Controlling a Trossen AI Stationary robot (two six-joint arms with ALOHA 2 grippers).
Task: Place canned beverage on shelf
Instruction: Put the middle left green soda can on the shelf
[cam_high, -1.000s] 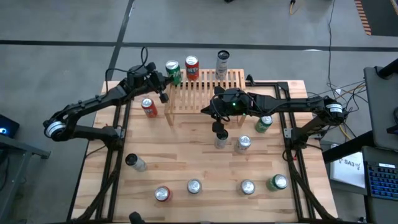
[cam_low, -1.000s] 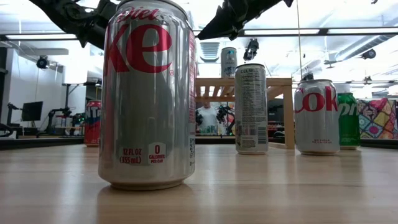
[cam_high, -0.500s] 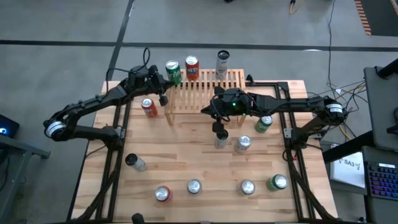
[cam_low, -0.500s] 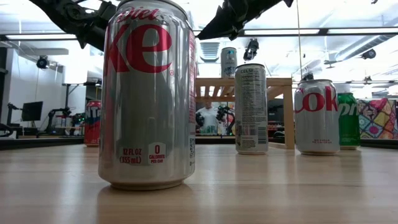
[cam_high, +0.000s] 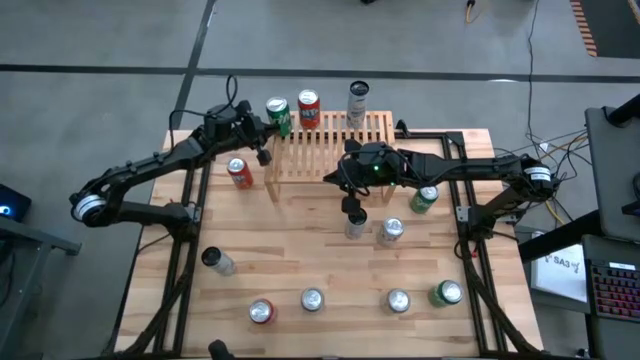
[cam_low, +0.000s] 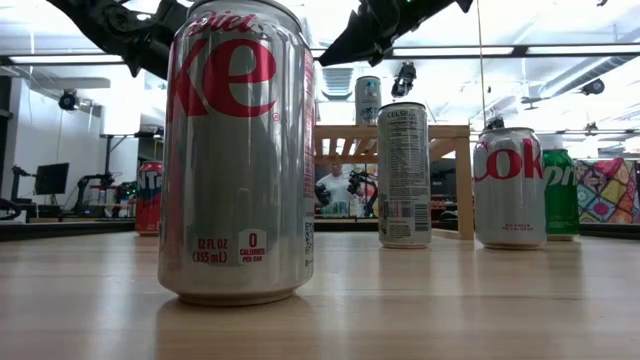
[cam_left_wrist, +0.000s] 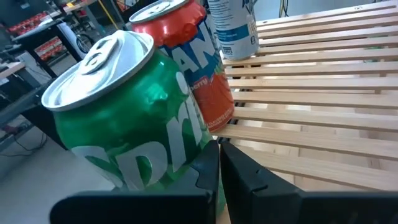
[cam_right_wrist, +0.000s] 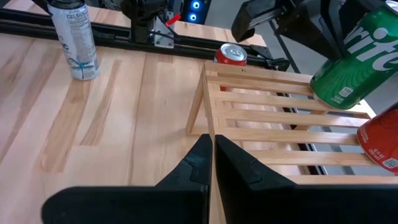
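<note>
Nothing has moved since earlier. Both arms' fingers stay together, left gripper (cam_high: 262, 150) by the Sprite can (cam_high: 278, 113) on the shelf (cam_high: 330, 150), right gripper (cam_high: 352, 210) over the table (cam_high: 300, 250).

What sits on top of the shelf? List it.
On the shelf stand three cans along its far edge: a green Sprite can, a red-orange can and a tall slim can. The right arm covers its near right corner.

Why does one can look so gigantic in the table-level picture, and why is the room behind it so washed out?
Low view: the Diet Coke can stands nearest the lens, so it dwarfs the other cans; bright ceiling lights behind blow out the background. High view: lighting is even, shadows soft.
</note>
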